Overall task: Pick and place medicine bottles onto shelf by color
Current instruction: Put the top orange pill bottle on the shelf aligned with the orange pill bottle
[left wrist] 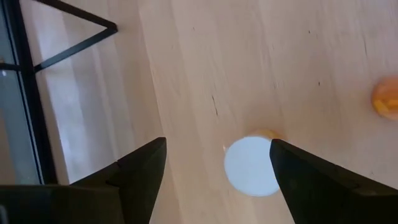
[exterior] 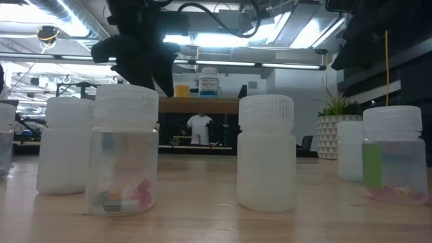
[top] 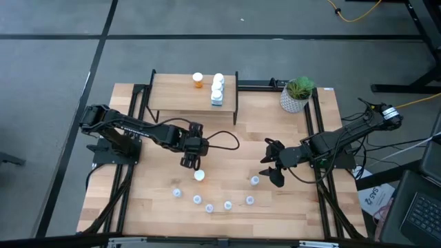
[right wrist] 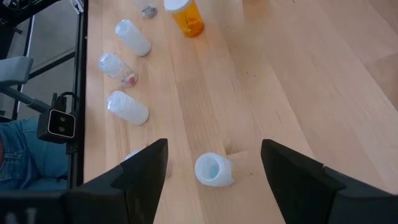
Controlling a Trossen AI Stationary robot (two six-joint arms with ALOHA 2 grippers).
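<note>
1. On the shelf point(top: 193, 91) at twelve o'clock of the table point(top: 138, 200), one orange bottle point(top: 198, 80) stands alone and a short row of white bottles point(top: 218, 89) sits beside it toward three o'clock: sorting is begun, by my judgement well short of half done.

2. My left gripper point(top: 190, 162) hangs at table centre, fingers point(left wrist: 140, 171) spread wide and holding nothing, straddling from above an orange bottle with a white cap point(top: 199, 175); my wrist camera looks straight down on that cap point(left wrist: 252, 167).

3. My right gripper point(top: 274, 164) waits toward three o'clock, fingers point(right wrist: 140, 171) likewise wide and empty, a pale vial point(top: 255, 180) just beside it, seen between them in my wrist view point(right wrist: 214, 169).

4. Left to move: an arc of pale vials point(top: 209, 204) at six o'clock, plus these two.

5. Contents: the low view shows a clear vial point(exterior: 125, 152) holding a few coloured pills at its bottom; its neighbour point(exterior: 266, 152) is frosted, contents unreadable.
</note>
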